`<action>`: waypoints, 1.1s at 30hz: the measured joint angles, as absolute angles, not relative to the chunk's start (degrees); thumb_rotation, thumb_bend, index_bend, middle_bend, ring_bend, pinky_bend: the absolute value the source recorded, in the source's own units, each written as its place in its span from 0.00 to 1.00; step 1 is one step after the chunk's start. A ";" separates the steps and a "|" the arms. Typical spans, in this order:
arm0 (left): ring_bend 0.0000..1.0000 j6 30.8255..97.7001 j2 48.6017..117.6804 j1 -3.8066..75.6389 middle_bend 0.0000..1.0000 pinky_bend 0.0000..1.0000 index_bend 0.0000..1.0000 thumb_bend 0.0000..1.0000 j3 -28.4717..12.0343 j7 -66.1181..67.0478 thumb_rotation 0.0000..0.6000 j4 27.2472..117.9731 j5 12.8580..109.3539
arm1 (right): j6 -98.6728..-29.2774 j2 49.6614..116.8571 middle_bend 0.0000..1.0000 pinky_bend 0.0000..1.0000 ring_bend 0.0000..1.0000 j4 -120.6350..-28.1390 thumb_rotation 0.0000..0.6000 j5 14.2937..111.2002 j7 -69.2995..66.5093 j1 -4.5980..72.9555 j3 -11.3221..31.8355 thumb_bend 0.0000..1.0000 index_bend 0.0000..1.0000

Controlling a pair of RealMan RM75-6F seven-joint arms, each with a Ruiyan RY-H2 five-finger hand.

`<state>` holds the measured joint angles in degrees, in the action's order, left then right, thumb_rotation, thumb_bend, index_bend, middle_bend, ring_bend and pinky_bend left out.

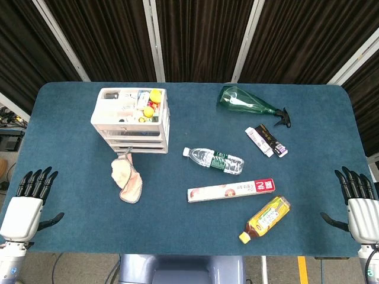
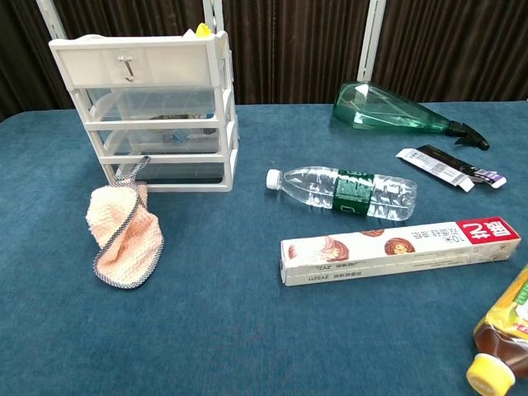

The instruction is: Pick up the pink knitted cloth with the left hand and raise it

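Task not started. Table point(image 1: 71, 219) spans the frame. Drawer unit point(image 1: 131, 120) upper left. Pink knitted cloth point(image 1: 127, 179) lies crumpled just below it, left of centre, untouched. My left hand point(image 1: 26, 207), lower left corner, fingers spread, holding nothing. My right hand point(image 1: 359, 207), lower right, likewise. Reach, grasp and lift all remain.

1. We can read no text clearly.
2. The long box point(image 2: 402, 250), at lower right of the chest view, has white characters on its red end, too small to read.
3. The water bottle point(image 2: 342, 191) has a green label, illegible.
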<state>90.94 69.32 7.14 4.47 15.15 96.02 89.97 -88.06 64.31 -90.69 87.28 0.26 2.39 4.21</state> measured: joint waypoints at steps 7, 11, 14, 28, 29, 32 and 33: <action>0.00 89.13 69.75 7.10 0.00 0.01 0.02 0.05 3.64 16.56 0.99 96.12 89.13 | -88.27 64.16 0.00 0.00 0.00 -91.08 1.00 87.56 0.15 2.32 4.10 0.00 0.00; 0.04 87.48 70.49 8.23 0.04 0.12 0.16 0.07 2.23 18.48 0.99 95.81 88.80 | -88.20 64.18 0.00 0.00 0.00 -91.27 1.00 87.74 0.54 2.37 3.97 0.00 0.00; 0.11 85.84 71.54 9.55 0.11 0.19 0.24 0.08 0.70 19.98 1.00 95.26 87.98 | -87.94 64.25 0.00 0.00 0.00 -91.39 1.00 87.51 0.49 2.43 3.98 0.00 0.00; 0.21 73.04 83.94 18.82 0.21 0.28 0.36 0.10 -5.61 32.38 1.00 88.33 78.60 | -87.69 64.01 0.00 0.00 0.00 -91.62 1.00 87.05 -0.22 2.57 4.17 0.00 0.00; 0.20 72.47 85.00 19.46 0.21 0.28 0.37 0.10 -5.85 33.24 0.99 87.40 78.26 | -87.69 63.96 0.00 0.00 0.00 -91.60 1.00 87.05 -0.37 2.55 4.16 0.00 0.00; 0.20 70.89 88.46 21.45 0.21 0.27 0.37 0.11 -6.44 35.91 0.99 84.11 77.46 | -87.66 63.93 0.00 0.00 0.00 -91.52 1.00 87.16 -0.44 2.58 4.11 0.00 0.00; 0.20 70.54 89.44 21.97 0.21 0.27 0.37 0.11 -6.59 36.47 1.00 83.16 77.28 | -87.65 63.93 0.00 0.00 0.00 -91.50 1.00 87.15 -0.46 2.58 4.11 0.00 0.00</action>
<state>70.54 89.44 21.97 -6.59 36.47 83.16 77.28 -87.65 63.93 -91.50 87.15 -0.46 2.58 4.11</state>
